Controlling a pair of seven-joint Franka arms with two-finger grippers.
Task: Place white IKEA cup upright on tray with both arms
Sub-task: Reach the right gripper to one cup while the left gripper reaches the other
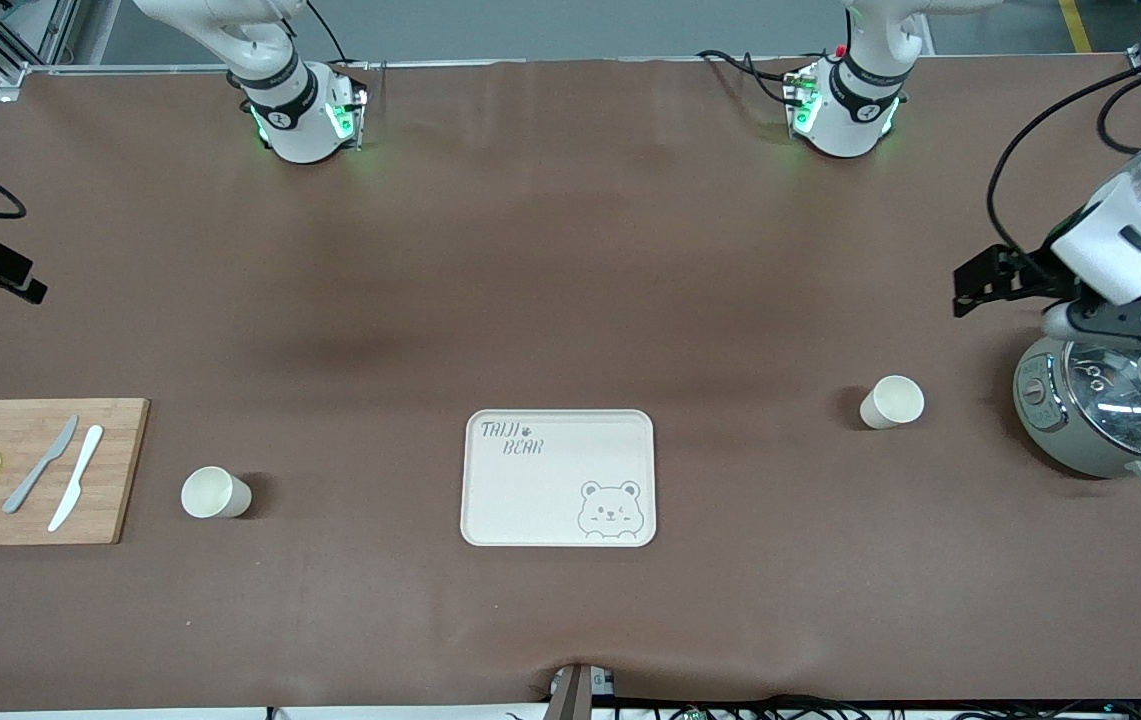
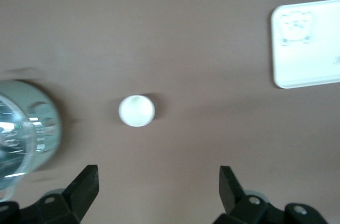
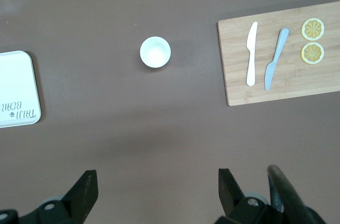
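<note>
Two cups (image 1: 215,493) (image 1: 893,402) upright flanking tray (image 1: 558,478); pot (image 1: 1110,405) beneath left gripper (image 2: 158,187), jaws spread; board (image 1: 30,470) with knives; right gripper (image 3: 158,189) spread, empty.

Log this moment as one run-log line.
left gripper: open, above the table near the pot | right gripper: open, above bare table | two cups: upright, off tray | tray: holds nothing
</note>
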